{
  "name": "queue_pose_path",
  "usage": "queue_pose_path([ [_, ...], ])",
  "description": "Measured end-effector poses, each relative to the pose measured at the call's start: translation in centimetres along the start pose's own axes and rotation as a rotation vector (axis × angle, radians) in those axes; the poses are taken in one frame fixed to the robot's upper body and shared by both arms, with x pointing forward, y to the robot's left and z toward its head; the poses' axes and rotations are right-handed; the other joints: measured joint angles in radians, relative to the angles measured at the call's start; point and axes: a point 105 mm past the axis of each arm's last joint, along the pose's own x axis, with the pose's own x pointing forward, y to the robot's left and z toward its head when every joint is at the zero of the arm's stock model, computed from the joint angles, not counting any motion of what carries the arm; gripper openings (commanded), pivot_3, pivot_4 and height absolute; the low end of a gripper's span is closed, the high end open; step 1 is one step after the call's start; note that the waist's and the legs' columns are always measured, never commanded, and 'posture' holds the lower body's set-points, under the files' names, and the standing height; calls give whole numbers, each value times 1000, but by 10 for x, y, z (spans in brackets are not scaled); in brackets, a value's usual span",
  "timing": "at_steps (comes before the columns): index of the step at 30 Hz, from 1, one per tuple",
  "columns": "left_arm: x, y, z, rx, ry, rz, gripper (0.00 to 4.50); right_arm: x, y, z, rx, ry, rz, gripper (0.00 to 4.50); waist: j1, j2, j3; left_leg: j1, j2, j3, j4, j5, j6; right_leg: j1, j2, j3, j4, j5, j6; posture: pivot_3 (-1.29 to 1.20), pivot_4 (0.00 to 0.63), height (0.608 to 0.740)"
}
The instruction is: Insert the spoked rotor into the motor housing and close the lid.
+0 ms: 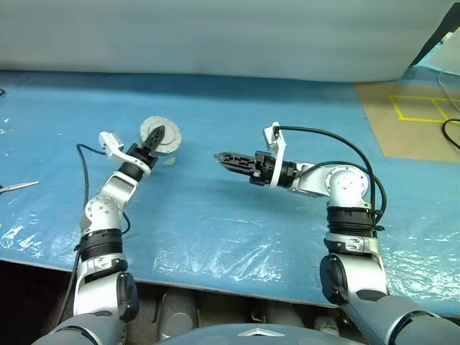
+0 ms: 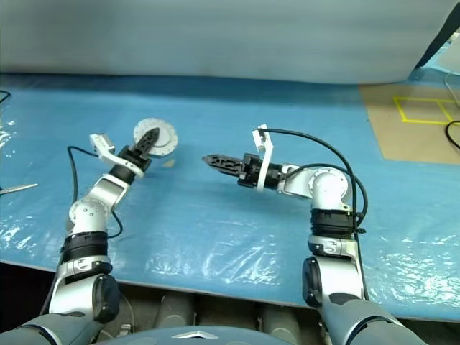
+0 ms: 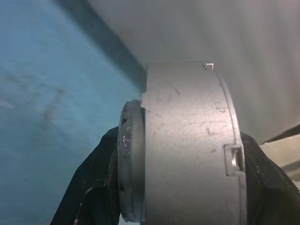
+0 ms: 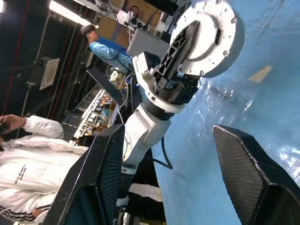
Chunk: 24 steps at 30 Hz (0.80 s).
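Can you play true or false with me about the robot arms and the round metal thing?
1. The left gripper holds the round metal housing. True.
2. The right gripper holds something too. False: it is open and empty.
3. The table cover is red. False: it is blue.
4. People show behind the left arm in the right wrist view. True.
5. The two grippers touch. False: they are apart.

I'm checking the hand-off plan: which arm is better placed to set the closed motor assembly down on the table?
Left. The left claw already grips the motor housing by its flat faces, above the blue table cover. The right claw is open and empty, apart from the assembly, pointing toward it.
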Motion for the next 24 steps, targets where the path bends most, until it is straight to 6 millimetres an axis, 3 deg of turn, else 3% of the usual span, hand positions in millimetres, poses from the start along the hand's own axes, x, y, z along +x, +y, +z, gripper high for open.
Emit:
queue_pose_path([
  [4, -5, 26, -13, 19, 55, 103, 2486, 2, -4, -5, 5, 11, -13, 3096, 2, 0, 0, -3, 0, -2, 2, 0, 0, 0, -1, -2, 0, 0, 0, 0, 150, 740],
  [8, 2, 25, -14, 101, 77, 98, 2486, 2, -5, -4, -8, 3, -23, 3096, 2, -1, 0, -1, 1, -3, 3, 0, 0, 1, -1, -3, 3, 0, 0, 0, 150, 740],
  [13, 0, 34, -18, 126, 90, 134, 4063, 3, -4, -6, -28, 14, -29, 3096, -1, -1, 0, -1, 1, -3, 6, 0, 0, 1, -1, -3, 5, 0, 0, 0, 150, 740],
  [14, 0, 35, -17, 131, 91, 138, 4063, 3, -5, -6, -28, 15, -29, 3096, -1, -1, 0, -1, 1, -3, 6, 0, 0, 1, -1, -3, 6, 0, 0, 0, 150, 740],
  [20, -8, 60, 16, 239, 21, 286, 4063, 5, -4, -6, -38, 15, -20, 3096, -10, -1, 0, 2, 1, -3, 7, 0, 0, 1, -1, -2, 8, 0, 0, 0, 150, 740],
  [24, -36, 88, 55, 295, -57, 434, 4063, 5, -3, -6, -44, 11, -15, 3096, -19, -1, 0, 3, 1, -3, 6, 0, 0, 1, -1, -2, 9, 0, 0, 0, 150, 740],
])
